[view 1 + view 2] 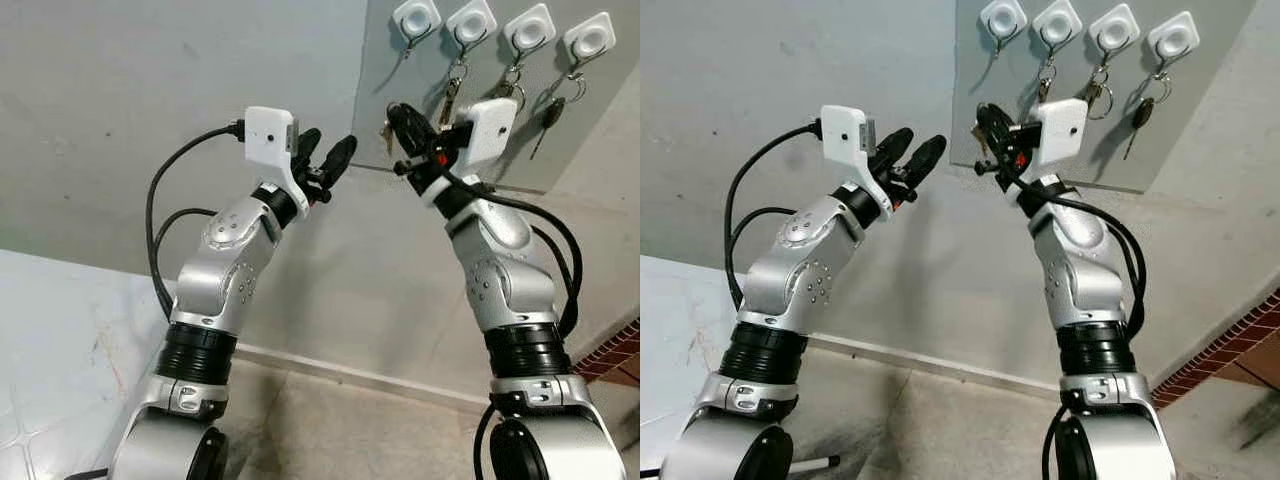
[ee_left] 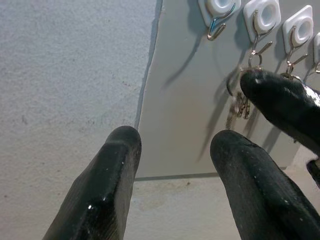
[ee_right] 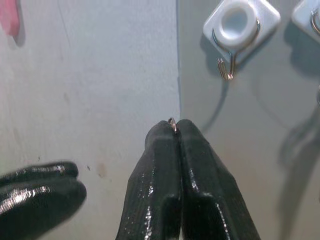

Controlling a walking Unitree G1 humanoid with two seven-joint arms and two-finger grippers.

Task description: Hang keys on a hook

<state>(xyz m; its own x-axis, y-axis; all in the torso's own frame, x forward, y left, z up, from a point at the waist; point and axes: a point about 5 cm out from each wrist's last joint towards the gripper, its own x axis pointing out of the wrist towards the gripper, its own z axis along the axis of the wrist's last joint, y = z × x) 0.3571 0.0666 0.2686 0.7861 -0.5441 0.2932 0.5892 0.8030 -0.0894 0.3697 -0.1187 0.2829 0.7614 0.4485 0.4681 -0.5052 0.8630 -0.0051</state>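
Note:
A grey board (image 1: 378,70) on the wall carries a row of white hooks. The leftmost hook (image 1: 416,18) is bare, and it also shows as a white square with a metal hook (image 3: 234,27). Keys (image 1: 452,98) hang from the other three hooks. My right gripper (image 1: 402,118) is raised below and left of the bare hook, shut on a key ring (image 3: 172,122), and its keys (image 1: 386,134) dangle beside the fingers. My left gripper (image 1: 331,162) is held up to the left of it, open, with nothing between its fingers (image 2: 119,155).
The pale wall (image 1: 150,90) runs behind both arms. Below lie a white baseboard (image 1: 350,375) and a beige floor, with a white tiled surface (image 1: 60,340) at the left. A brick edge (image 1: 618,360) stands at the lower right.

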